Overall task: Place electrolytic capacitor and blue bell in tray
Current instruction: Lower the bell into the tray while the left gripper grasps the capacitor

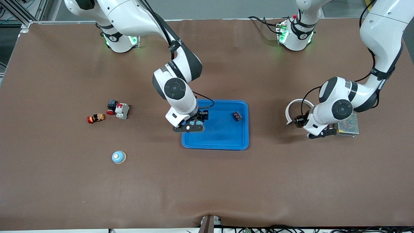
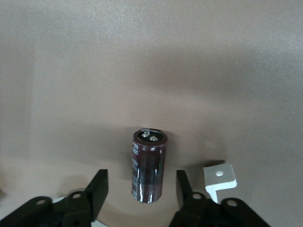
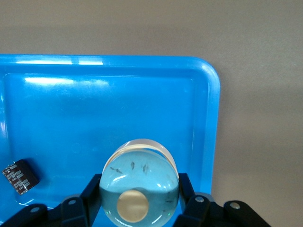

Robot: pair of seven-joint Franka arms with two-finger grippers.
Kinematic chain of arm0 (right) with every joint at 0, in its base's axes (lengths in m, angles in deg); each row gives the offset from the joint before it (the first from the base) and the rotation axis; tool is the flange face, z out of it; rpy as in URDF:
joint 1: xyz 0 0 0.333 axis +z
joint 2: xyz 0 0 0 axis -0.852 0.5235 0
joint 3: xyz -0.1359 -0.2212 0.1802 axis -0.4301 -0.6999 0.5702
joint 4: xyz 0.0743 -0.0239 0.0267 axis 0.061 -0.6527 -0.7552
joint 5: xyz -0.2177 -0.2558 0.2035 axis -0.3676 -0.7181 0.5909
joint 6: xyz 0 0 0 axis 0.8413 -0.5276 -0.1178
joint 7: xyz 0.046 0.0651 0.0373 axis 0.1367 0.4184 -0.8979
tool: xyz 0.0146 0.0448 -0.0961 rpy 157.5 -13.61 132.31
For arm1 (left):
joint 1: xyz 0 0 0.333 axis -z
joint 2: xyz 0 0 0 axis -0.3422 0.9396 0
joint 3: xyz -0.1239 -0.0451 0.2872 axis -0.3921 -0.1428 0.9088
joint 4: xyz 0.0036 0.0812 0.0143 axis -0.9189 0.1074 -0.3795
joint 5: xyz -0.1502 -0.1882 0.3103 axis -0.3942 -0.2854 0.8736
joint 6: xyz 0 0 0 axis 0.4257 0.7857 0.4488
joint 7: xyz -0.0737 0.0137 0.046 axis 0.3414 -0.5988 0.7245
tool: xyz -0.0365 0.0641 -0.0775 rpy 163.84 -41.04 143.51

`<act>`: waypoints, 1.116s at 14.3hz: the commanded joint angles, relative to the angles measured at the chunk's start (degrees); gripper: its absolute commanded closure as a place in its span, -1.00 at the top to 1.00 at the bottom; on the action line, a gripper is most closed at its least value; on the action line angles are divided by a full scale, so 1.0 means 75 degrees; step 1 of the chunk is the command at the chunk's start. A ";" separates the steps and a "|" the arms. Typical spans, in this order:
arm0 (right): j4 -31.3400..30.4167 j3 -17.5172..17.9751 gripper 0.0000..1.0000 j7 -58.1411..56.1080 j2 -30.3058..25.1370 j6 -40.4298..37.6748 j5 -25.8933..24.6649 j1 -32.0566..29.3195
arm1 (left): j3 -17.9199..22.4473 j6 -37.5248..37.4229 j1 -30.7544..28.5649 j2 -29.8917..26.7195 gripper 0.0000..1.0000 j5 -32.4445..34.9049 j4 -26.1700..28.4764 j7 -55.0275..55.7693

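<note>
From the front, the bright blue tray (image 1: 223, 142) lies mid-tabletop (image 1: 207, 187). The right arm reaches down to it, and the right gripper (image 1: 190, 125) hangs over the tray's rim at the right arm's end. A small dark circuit module (image 1: 237, 116) lies inside the tray, toward the left arm's end. A light blue dome (image 1: 118, 157) sits on the bare tabletop well apart from the tray, toward the right arm's end and nearer to the front camera than the tray. A red-and-white breaker (image 1: 122, 110), a black-and-red switch (image 1: 111, 106) and a small orange-and-red part (image 1: 95, 118) cluster out that way too. Toward the left arm's end, well clear of the tray, the left gripper (image 1: 318, 132) is low by a white ring (image 1: 296, 105) and a metal mesh box (image 1: 348, 124).

In the left wrist view, the left gripper (image 2: 142, 189) is spread wide, and the electrolytic capacitor (image 2: 148, 165), a dark brown can, stands upright on the tabletop between the fingers (image 2: 97, 189), touching neither. A white bracket (image 2: 219, 177) shows just beside one finger.

In the right wrist view, the right gripper (image 3: 139, 189) is clamped on the blue bell, a shiny dome (image 3: 139, 175) with a tan round spot, held over a corner of the tray (image 3: 210, 118). The circuit module (image 3: 20, 176) lies on the tray floor nearby.
</note>
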 commanded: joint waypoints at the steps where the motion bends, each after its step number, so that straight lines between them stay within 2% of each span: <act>1: -0.0012 -0.0099 0.00 0.0182 0.0191 0.0393 -0.0037 0.0143 | -0.0076 0.0159 -0.0171 0.0066 0.13 0.0191 0.0092 -0.0032; 4: -0.0023 -0.0099 0.00 0.0182 0.0496 0.0780 -0.0037 0.0191 | -0.0076 0.0206 -0.0171 0.0136 0.05 0.0191 0.0069 -0.0032; 6: -0.0024 -0.0110 0.00 0.0182 0.0684 0.0992 -0.0037 0.0261 | -0.0076 0.0206 -0.0171 0.0183 -0.10 0.0191 0.0057 -0.0032; 12: -0.0012 -0.0122 0.00 0.0182 0.0942 0.1262 -0.0235 0.0214 | -0.0076 0.0218 -0.0148 0.0348 -0.19 0.0202 -0.0013 -0.0032; 13: -0.0012 -0.0122 0.00 0.0182 0.0966 0.1274 -0.0259 0.0191 | -0.0076 0.0218 -0.0148 0.0348 -0.33 0.0202 -0.0013 -0.0032; 16: -0.0012 -0.0122 0.00 0.0182 0.1094 0.1461 -0.0260 0.0202 | -0.0076 0.0218 -0.0148 0.0324 -1.00 0.0202 -0.0025 -0.0021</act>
